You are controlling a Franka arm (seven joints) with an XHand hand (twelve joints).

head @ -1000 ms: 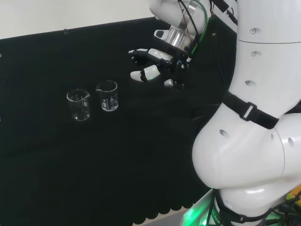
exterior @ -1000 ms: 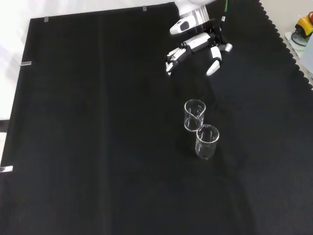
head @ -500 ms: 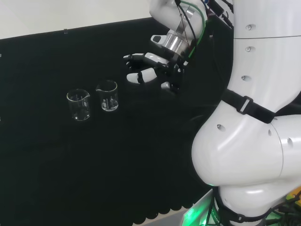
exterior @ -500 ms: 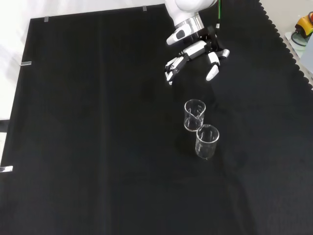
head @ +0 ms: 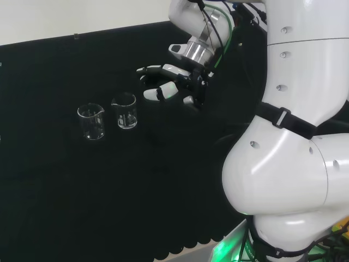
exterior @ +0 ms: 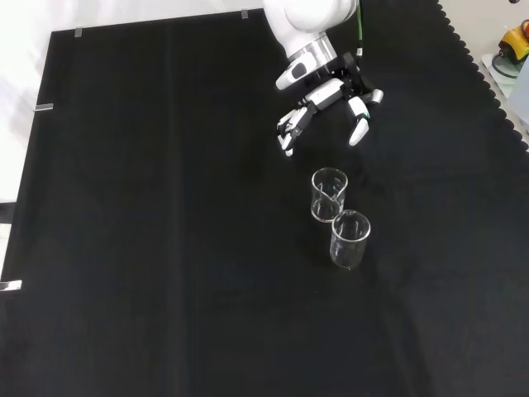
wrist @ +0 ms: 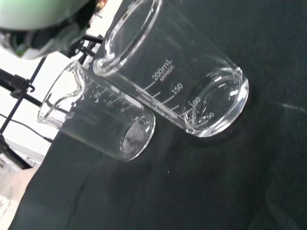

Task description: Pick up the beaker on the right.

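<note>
1. Head view: I see the hand (head: 173, 87) hanging above the black-clothed counter (head: 65, 185), fingers spread and only relaxed in their bend, holding nothing. Two clear beakers stand upright on the cloth to its left, side by side and just apart. The right beaker (head: 124, 111), the one I am after, is the nearer of the two to the hand, with a gap of bare cloth between them. The left beaker (head: 91, 121) stands on its far side from the hand. Both sit in the counter's left half in this view, closer to the far edge than the scalloped near edge.

2. Front view: the hand (exterior: 329, 101) reaches in from the counter's top edge, fingers pointing down towards the right beaker (exterior: 328, 194), apart from it. The left beaker (exterior: 350, 239) stands just below it, almost touching.

3. Wrist view: I see both beakers close up, empty. The right beaker (wrist: 177, 79) carries printed graduation marks; the left beaker (wrist: 98, 117) shows its pouring spout.
</note>
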